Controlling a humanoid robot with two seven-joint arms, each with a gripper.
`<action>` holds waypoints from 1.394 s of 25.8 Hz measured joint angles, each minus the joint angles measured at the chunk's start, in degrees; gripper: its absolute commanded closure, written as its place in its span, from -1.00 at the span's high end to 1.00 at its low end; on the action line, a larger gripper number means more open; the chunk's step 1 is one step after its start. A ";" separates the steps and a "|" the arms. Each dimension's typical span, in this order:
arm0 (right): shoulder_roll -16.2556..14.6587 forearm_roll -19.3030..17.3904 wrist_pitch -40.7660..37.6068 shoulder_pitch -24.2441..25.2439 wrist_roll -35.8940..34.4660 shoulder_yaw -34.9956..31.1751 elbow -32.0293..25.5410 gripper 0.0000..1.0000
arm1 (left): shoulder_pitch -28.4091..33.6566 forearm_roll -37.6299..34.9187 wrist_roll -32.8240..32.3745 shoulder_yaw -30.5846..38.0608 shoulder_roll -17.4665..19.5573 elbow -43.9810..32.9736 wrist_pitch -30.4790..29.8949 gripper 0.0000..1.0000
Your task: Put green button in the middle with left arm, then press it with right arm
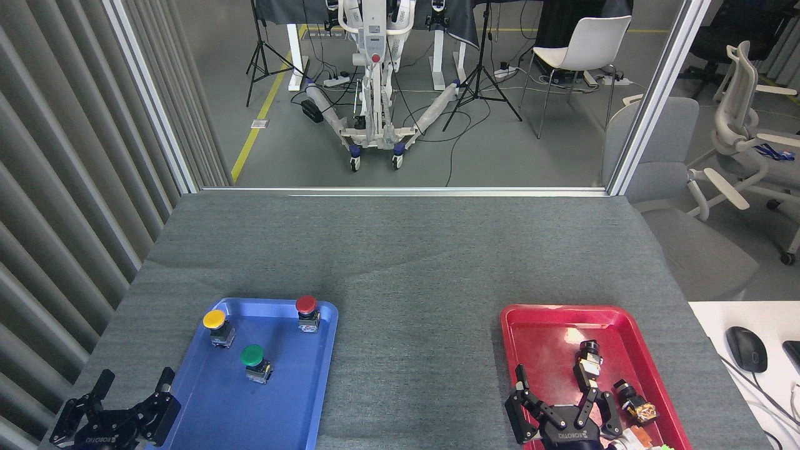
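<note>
- Your green button (254, 359) has a round dark-green mushroom cap sitting on a small black-and-silver square base, and it stands upright.
- You find it inside the blue tray (294, 406), roughly at the tray's centre, nearer to you than the other two buttons.
- The same tray holds a yellow button (216, 324) toward its far left corner and a red button (307, 310) at its far right corner; all three stand apart from one another.
- The middle (415, 350), the bare grey table cover between the two trays, has nothing on it.
- The red tray (544, 331) on your right carries several small dark parts: one black-and-silver piece stands near its centre, another lies just right of it, and more sit at the near edge, too small to name.
- Your left gripper (128, 400) hovers at the blue tray's near left corner, fingers spread and holding nothing.
- Your right gripper (559, 400) hangs over the near part of the red tray, fingers splayed apart and empty.
</note>
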 measured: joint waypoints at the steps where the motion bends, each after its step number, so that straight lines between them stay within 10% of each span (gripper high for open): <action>1: 0.15 0.00 -0.01 -0.01 -0.01 -0.04 0.00 1.00 | 0.01 0.00 0.09 0.00 0.00 0.02 0.00 1.00; 36: -0.41 0.41 2.86 -0.84 2.81 -2.01 -0.09 1.00 | 1.34 -0.01 0.37 0.34 0.65 -0.83 -8.02 1.00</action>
